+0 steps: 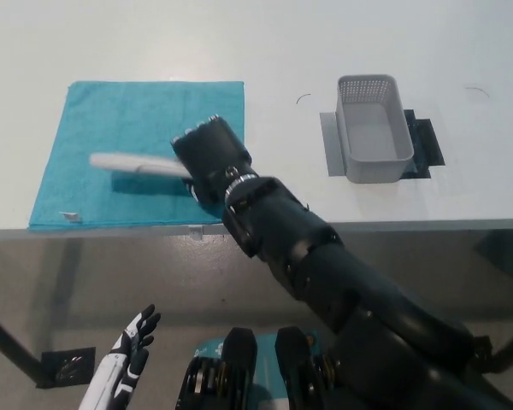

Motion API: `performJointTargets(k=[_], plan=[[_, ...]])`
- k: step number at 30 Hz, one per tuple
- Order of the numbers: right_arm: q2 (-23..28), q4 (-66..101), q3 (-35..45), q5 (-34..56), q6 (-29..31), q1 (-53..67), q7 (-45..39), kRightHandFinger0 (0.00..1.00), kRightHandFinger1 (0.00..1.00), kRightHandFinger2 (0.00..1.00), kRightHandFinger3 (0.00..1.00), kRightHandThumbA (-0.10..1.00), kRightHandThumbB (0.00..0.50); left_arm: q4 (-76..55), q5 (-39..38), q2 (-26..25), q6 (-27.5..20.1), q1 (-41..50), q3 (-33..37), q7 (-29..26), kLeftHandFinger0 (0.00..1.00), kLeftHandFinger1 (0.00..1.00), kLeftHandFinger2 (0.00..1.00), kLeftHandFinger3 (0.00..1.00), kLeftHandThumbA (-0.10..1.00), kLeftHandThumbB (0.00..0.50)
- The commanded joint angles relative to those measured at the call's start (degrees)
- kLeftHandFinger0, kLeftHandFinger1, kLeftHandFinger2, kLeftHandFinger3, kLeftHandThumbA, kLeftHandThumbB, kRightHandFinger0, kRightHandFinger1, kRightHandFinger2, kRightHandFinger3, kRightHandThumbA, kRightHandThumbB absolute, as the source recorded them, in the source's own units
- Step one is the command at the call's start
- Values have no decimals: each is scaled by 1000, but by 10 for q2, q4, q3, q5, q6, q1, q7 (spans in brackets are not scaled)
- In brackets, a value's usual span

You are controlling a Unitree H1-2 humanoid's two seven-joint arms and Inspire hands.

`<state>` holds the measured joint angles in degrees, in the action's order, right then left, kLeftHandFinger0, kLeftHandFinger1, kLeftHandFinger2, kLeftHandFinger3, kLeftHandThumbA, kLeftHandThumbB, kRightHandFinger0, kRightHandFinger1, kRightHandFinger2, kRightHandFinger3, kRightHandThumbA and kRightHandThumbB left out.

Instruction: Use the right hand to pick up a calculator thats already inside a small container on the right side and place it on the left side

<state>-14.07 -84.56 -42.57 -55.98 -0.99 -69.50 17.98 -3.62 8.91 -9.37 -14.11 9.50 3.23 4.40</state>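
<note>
Head view:
Right hand (pixel 209 161): my fingers closed on one end of the calculator (pixel 137 163) — held edge-on over the towel (pixel 111 120).
Basket (pixel 374 128): empty, well apart to the right.
Left hand (pixel 128 363): resting low, fingers spread, holding nothing.
Risk: I grip only one end — letting go while it is tilted could tip it or slide it toward the table (pixel 325 51) edge.

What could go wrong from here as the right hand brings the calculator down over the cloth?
The right hand grips the calculator only at one end, so its long free end could tip or slip out before touchdown. The hand is near the front edge of the blue cloth; dragging on release might bunch it. The left hand rests low, uninvolved.
</note>
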Motion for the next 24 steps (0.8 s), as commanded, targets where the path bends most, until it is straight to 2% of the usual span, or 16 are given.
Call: performJointTargets(k=[1, 3, 4, 5, 7, 9, 10, 11, 12, 13, 15, 16, 17, 18, 21, 24], plan=[[-9, 7, 3, 23, -27, -18, -19, 0, 0, 94, 604, -100, 378, -22, 1, -9, 2, 1, 4, 8, 1000, 1000, 1000, 1000, 1000, 205], [-3, 7, 14, 36, -27, -16, -9, 0, 2, 107, 616, -100, 348, -26, 0, -7, 4, 1, 3, 9, 1000, 1000, 1000, 1000, 1000, 199], [1, 8, 24, 48, -26, -19, -8, 52, 100, 211, 631, -100, 337, -28, 0, -8, 5, 2, 3, 9, 1000, 1000, 1000, 1000, 1000, 199], [2, 8, 29, 53, -27, -21, -8, 15, 82, 234, 654, -100, 328, -27, 1, -8, 4, 2, 3, 10, 1000, 1000, 1000, 1000, 1000, 194], [7, 9, 37, 59, -25, -29, 0, 0, 19, 192, 667, -100, 301, -26, 3, -8, 4, 0, 2, 9, 1000, 1000, 1000, 1000, 1000, 202], [10, 10, 41, 62, -26, -37, 16, 0, 1, 83, 581, -100, 271, -27, 5, -8, 4, 0, 3, 9, 1000, 1000, 1000, 1000, 1000, 199], [10, 11, 47, 68, -27, -42, 17, 0, 0, 29, 476, -91, 210, -28, 6, -8, 5, 0, 3, 9, 1000, 1000, 1000, 1000, 1000, 207], [9, 11, 50, 71, -30, -46, 17, 0, 25, 68, 434, 44, 152, -28, 7, -8, 5, 1, 3, 9, 1000, 1000, 1000, 1000, 1000, 202], [8, 11, 67, 87, -41, -58, 8, 119, 202, 368, 723, 296, 121, -29, 7, -9, 5, 1, 4, 10, 1000, 1000, 1000, 1000, 1000, 189], [6, 11, 82, 102, -51, -67, 6, 187, 321, 632, 947, 457, 157, -33, 9, -10, 9, 0, 4, 12, 1000, 1000, 1000, 1000, 1000, 188], [3, 12, 112, 127, -56, -78, -4, 175, 390, 882, 1000, 697, 205, -33, 11, -11, 8, 0, 5, 12, 1000, 1000, 1000, 1000, 1000, 189], [2, 15, 178, 190, -48, -97, -34, 621, 1000, 1000, 1000, 860, 290, -30, 10, -10, 1, 1, 5, 11, 1000, 1000, 1000, 1000, 1000, 186], [3, 16, 200, 207, -45, -104, -42, 689, 1000, 1000, 1000, 868, 298, -30, 10, -10, 1, 1, 5, 12, 1000, 1000, 1000, 1000, 1000, 187], [3, 18, 240, 241, -39, -117, -52, 1000, 1000, 1000, 1000, 879, 369, -32, 6, -9, 7, 2, 5, 13, 1000, 1000, 1000, 1000, 1000, 201], [8, 22, 320, 299, -38, -157, -95, 1000, 1000, 1000, 1000, 994, 496, -36, 5, -10, 11, 0, 6, 16, 1000, 1000, 1000, 1000, 1000, 206], [16, 25, 358, 317, -27, -191, -115, 1000, 1000, 1000, 1000, 1000, 500, -33, 14, -13, 6, -5, 7, 15, 1000, 1000, 1000, 1000, 1000, 200]])
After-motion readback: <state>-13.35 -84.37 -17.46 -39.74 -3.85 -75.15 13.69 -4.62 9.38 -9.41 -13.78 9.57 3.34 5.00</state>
